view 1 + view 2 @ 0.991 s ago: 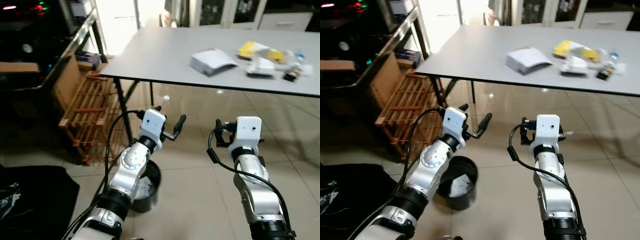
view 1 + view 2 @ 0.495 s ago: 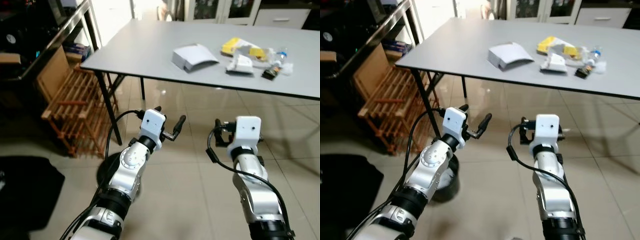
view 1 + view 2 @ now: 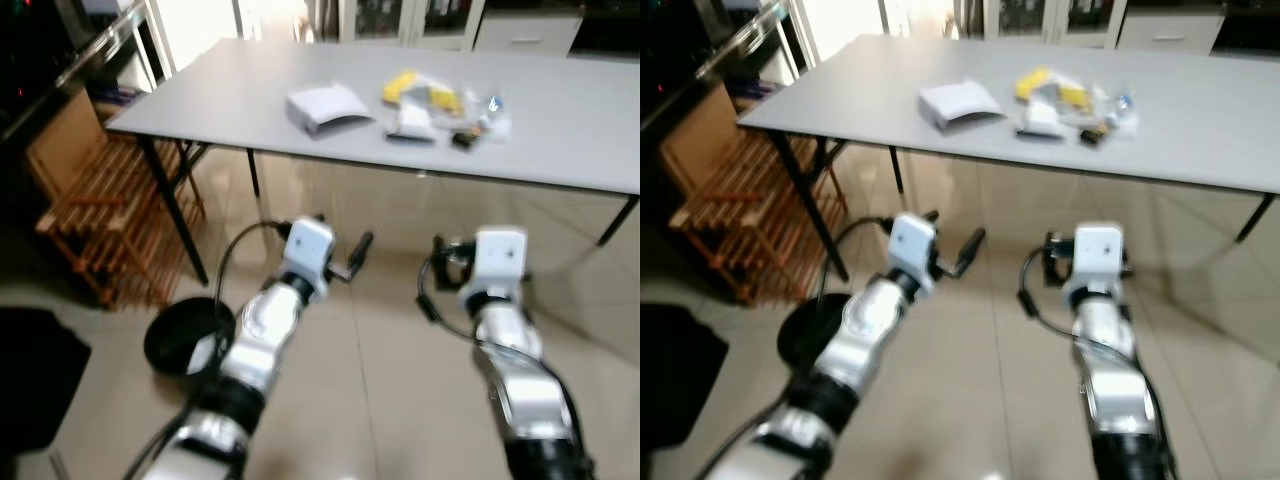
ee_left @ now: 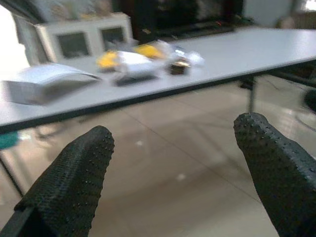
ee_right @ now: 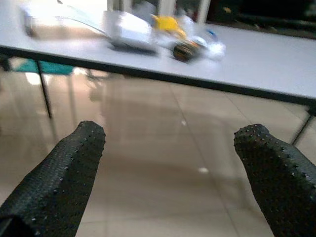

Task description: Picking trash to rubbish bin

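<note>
Most of the job looks undone: the left gripper [image 4: 173, 173] and right gripper [image 5: 170, 170] hang wide open and empty above the tiled floor, the trash [image 3: 440, 105] sits on the grey table [image 3: 560, 130], and the black rubbish bin [image 3: 185, 335] waits beside the left arm.

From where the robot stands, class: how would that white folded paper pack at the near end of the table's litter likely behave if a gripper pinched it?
The white paper pack looks thin with an upper flap lifted, so it probably flexes and feels light. Lying flat on the smooth grey table, it would likely slide rather than roll if pushed. Both grippers, left and right, are open and empty.
</note>
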`<state>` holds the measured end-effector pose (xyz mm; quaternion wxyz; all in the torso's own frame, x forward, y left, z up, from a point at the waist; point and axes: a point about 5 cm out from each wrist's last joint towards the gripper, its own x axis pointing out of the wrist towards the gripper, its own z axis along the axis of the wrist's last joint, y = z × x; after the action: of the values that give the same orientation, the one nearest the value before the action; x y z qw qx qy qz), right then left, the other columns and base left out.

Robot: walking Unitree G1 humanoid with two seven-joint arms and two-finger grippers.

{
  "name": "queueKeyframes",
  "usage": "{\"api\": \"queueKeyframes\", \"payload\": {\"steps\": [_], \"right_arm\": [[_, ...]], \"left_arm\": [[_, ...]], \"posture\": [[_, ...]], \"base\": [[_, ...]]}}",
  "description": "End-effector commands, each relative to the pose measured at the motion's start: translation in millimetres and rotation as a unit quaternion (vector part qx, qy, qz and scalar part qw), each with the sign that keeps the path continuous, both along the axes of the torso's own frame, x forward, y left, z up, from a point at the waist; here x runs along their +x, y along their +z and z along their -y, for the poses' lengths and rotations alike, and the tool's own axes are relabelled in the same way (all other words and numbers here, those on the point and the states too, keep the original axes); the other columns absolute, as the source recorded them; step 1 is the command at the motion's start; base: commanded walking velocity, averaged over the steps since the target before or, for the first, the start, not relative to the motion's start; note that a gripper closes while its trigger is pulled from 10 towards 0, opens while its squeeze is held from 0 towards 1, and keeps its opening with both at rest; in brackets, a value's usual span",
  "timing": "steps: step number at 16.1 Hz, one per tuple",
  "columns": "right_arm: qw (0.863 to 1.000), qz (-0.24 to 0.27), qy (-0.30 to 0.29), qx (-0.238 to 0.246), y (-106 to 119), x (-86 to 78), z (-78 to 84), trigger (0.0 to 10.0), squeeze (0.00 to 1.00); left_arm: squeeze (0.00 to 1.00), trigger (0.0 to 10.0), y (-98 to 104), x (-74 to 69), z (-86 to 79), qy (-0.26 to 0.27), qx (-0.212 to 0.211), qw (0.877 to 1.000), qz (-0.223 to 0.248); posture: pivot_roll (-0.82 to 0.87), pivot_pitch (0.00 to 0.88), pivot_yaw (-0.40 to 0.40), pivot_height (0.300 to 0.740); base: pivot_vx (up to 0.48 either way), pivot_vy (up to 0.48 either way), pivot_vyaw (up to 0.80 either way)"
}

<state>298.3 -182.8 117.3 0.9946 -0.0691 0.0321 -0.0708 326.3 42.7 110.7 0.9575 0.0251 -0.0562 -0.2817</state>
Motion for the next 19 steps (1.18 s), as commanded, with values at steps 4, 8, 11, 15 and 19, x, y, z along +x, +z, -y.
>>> {"api": "queueKeyframes", "payload": {"steps": [4,8,11,15,19], "right_arm": [[1.000,0.019,0.003,0.009,7,7.3,-6.2,10.0,0.00],[1.000,0.006,0.019,-0.003,3,6.3,-2.8,10.0,0.00],[0.999,0.002,0.041,-0.018,5,8.7,-2.3,10.0,0.00],[0.996,-0.007,0.077,-0.038,10,15.3,-3.4,10.0,0.00],[0.995,-0.007,0.087,-0.039,12,18.7,-4.2,10.0,0.00]], "left_arm": [[0.00,10.0,9,6.6,-3.2,0.000,0.009,1.000,0.018],[0.00,10.0,8,4.4,-0.3,0.004,0.004,1.000,0.020],[0.00,10.0,5,3.3,-0.6,0.021,-0.005,1.000,0.016],[0.00,10.0,4,1.4,2.2,0.045,-0.022,0.999,0.016],[0.00,10.0,3,0.0,0.6,0.056,-0.026,0.998,0.014]], "posture": [[-0.14,0.000,0.067,0.740],[-0.14,0.005,0.022,0.740],[-0.13,0.006,-0.025,0.740],[-0.11,0.007,-0.108,0.740],[-0.09,0.011,-0.115,0.740]], "base": [[0.000,0.000,0.00],[0.000,0.000,0.00],[0.000,0.000,0.00],[0.000,0.000,0.00],[0.000,0.000,0.00]]}}
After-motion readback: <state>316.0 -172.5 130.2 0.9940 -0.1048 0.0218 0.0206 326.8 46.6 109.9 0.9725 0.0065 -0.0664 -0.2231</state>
